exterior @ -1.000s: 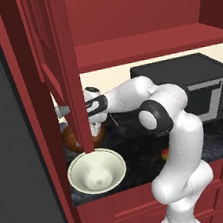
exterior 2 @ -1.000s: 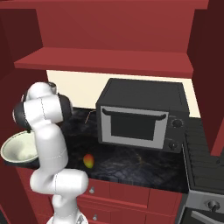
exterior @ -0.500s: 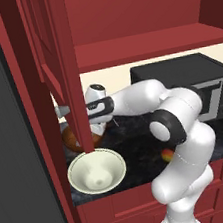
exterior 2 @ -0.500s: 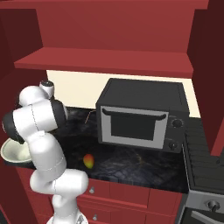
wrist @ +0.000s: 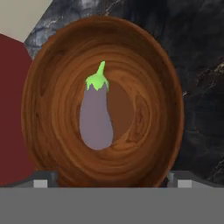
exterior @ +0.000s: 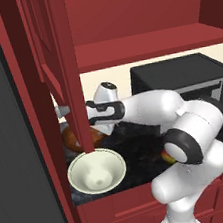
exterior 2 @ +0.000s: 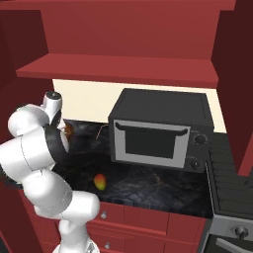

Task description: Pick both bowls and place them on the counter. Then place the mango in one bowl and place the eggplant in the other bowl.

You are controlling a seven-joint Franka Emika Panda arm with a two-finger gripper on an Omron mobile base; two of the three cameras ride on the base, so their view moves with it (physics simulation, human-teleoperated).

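Eggplant (wrist: 96, 118) lies inside the wooden bowl (wrist: 48, 109); gripper (wrist: 109, 183) above that bowl, jaws spread wide, empty. We judge the mango (exterior 2: 100, 182) light, smooth, slippery; grasp across its middle.

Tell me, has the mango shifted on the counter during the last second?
No. The mango lies at the same spot on the counter, left of and in front of the microwave.

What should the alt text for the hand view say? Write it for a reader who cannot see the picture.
A pale purple-grey eggplant with a green stem cap lies inside a glossy brown wooden bowl, seen from above. The bowl sits on a dark marbled counter. The tips of the open fingers stand wide apart at the bottom edge, holding nothing.
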